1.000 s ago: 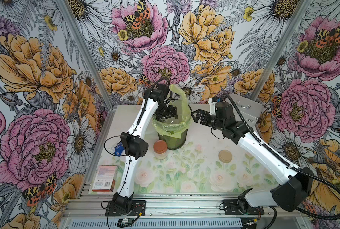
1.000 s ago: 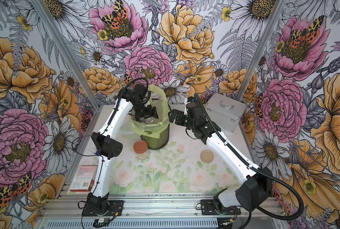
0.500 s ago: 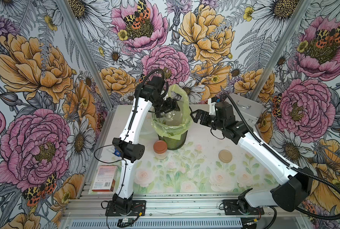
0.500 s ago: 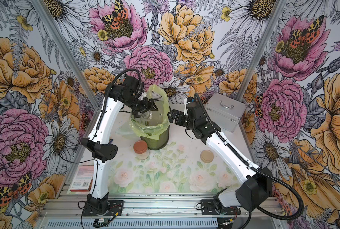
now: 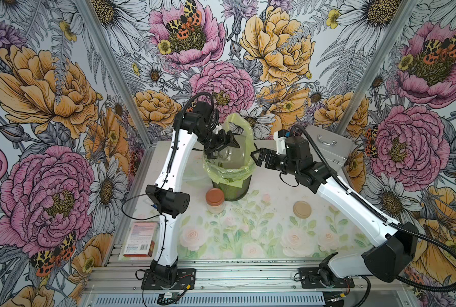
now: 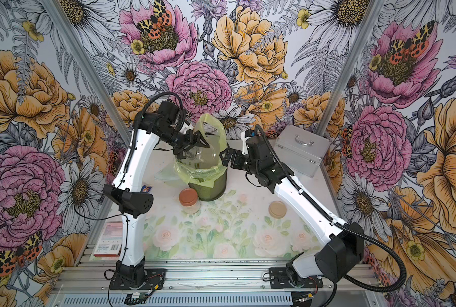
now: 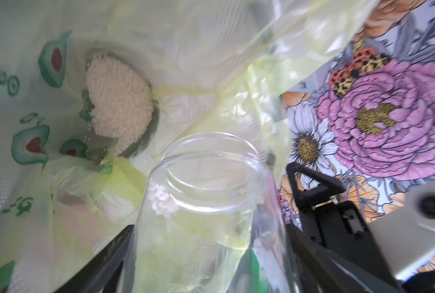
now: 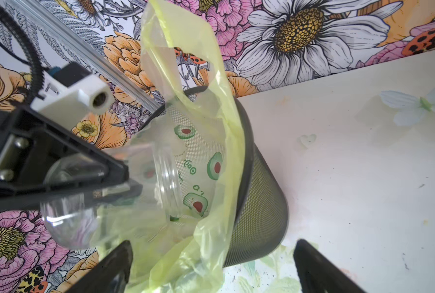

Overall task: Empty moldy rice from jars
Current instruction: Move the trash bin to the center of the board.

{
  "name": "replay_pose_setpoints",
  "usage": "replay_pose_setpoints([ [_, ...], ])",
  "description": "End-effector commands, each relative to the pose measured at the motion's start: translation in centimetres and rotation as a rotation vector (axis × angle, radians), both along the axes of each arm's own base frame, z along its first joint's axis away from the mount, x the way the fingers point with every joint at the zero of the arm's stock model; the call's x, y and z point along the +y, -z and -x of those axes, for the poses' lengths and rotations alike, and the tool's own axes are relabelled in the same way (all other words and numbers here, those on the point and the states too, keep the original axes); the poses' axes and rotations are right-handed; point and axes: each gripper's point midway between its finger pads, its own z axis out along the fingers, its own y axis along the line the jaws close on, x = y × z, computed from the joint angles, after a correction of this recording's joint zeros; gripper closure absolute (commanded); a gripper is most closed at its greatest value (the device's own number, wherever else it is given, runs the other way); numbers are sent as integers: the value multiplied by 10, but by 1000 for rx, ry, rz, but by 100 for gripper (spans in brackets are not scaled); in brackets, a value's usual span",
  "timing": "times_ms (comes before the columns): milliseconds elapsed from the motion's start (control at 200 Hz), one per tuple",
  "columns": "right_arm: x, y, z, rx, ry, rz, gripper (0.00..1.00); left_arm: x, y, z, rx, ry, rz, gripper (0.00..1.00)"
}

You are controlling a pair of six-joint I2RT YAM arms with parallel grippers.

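Clear glass, lidless, the open jar [image 5: 222,157] sits clamped across its body in the left gripper [image 5: 222,150], above the mouth of the dark mesh bin [image 5: 232,189]. Its long axis slants: base up by the gripper, mouth lower and aimed into the yellow-green bag [image 5: 238,127] that lines the bin. The left wrist view looks down along the jar [image 7: 206,203] to its rim. The jar is nearly empty there, with one small white clump of rice [image 7: 162,200] stuck inside the neck. Past the rim, a pale heap of rice [image 7: 117,99] lies at the bottom of the bag [image 7: 211,50].

The right gripper [image 5: 257,158] hangs just beside the bin's rim on the far side from the left arm, jaws spread wide with nothing between them.

The lidded jar [image 5: 215,201] stands upright on the floral table [image 5: 248,240] just in front of the bin, copper-orange cap on, pale grains visible through the glass. A beige-gold lid [image 5: 302,209] lies flat on the table, well apart from both jars, under the right arm.
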Motion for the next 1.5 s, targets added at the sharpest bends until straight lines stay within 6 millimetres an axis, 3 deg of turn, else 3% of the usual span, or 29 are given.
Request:
replay_pose_setpoints([
  [0,6,-21,4,-56,-27,-9,0,13,-14,25,38,-15,-5,100],
  [60,10,-18,4,-48,-36,-9,0,13,10,34,94,24,-77,100],
  [95,13,-19,5,-50,-44,-12,0,10,12,37,113,32,-74,100],
  [185,15,-25,9,-63,-56,-17,0,0,-36,35,-79,17,-22,100],
  [220,14,-26,10,-65,-53,-17,0,3,-39,37,-97,6,-39,100],
  [260,13,-24,11,-63,-48,-15,0,6,-26,41,-68,22,-90,100],
  [345,15,-16,10,-43,-49,-11,0,8,26,59,84,103,-199,100],
  [375,17,-16,10,-41,-56,-14,0,7,32,62,111,114,-203,100],
  [415,19,-19,11,-43,-64,-19,0,5,22,58,62,105,-204,100],
  [485,19,-23,12,-55,-67,-20,0,2,-23,45,-130,63,-166,100],
  [525,18,-24,13,-58,-64,-20,0,6,-35,41,-193,37,-175,100],
  [615,16,-22,14,-55,-55,-19,0,23,-23,37,-218,6,-312,100],
  [821,14,-21,19,-52,-50,-22,0,3,-16,30,-336,73,-439,100],
  [1021,10,-14,21,-40,-39,-21,0,-6,12,29,-391,179,-671,100],
  [1276,12,-2,27,-9,-44,-50,0,10,14,0,-492,153,-888,100],
  [1491,13,1,32,2,-60,-56,0,16,-1,-7,-569,110,-988,100],
])
